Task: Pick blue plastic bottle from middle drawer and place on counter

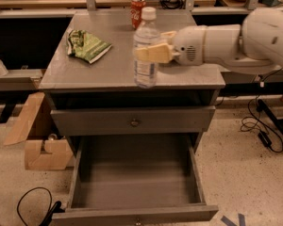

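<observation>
Grey drawer cabinet (203,121), seen from the front and slightly above.

- Counter (85,74): flat matte grey top, carrying several items.
- Middle drawer (137,182): pulled fully out toward the camera. It has a dark-grey floor and tall side walls, and nothing lies inside. Its knob (138,221) is just visible at the bottom edge.
- Upper drawer front (170,120): closed, with a round knob (134,122) at centre.

White robot arm (231,41): enters from the right and reaches out level over the right half of the counter.

Cardboard box (40,147): on the floor against the cabinet's left side, flaps open.

Green crumpled snack bag (87,46): lies flat on the left part of the counter, well apart from the bottle.

Hand (147,48): over the counter's front centre. Its pale fingers (153,54) are clamped on the blue plastic bottle (145,73), one finger across the near side at mid-height and the other behind.

Blue plastic bottle: upright, clear with a pale label and a white cap (149,13). It is out of the drawer. Its base sits over the front part of the counter, near the edge. I cannot tell whether the base is touching the surface or held just above it.

Red soda can (137,12): upright at the back of the counter. In this view it appears just beside the bottle's cap.

Black cable (26,204): looped on the speckled floor at lower left.
</observation>
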`<state>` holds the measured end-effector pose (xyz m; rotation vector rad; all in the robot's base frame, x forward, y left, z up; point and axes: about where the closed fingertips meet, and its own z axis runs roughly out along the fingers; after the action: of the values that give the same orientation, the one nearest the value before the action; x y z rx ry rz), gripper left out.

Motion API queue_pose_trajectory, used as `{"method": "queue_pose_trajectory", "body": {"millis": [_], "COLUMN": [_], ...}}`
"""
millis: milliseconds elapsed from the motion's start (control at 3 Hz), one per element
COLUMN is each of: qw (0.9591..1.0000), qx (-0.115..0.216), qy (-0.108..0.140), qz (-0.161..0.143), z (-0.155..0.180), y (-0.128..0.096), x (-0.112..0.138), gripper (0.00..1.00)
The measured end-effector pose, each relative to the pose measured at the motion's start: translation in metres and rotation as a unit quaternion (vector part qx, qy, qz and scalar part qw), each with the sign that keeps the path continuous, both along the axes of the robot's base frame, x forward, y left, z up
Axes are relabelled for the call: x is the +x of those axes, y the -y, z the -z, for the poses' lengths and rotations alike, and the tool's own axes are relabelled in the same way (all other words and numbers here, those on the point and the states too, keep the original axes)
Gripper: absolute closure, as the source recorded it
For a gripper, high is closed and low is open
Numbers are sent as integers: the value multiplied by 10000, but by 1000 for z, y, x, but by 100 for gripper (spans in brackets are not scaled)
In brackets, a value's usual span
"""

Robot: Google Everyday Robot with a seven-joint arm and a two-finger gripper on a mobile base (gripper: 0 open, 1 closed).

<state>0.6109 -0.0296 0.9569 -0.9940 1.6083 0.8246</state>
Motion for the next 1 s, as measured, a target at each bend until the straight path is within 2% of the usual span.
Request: {"method": "queue_pose_trajectory", "body": {"millis": [333, 667, 1000], "qw": [9996, 9993, 9995], "qx": [282, 355, 246], "qy": [12, 71, 193], "qz": [34, -10, -67], "z": [0, 17, 34], "y": [-58, -104, -134], "x": [42, 70, 88], "gripper": [100, 100, 100]}}
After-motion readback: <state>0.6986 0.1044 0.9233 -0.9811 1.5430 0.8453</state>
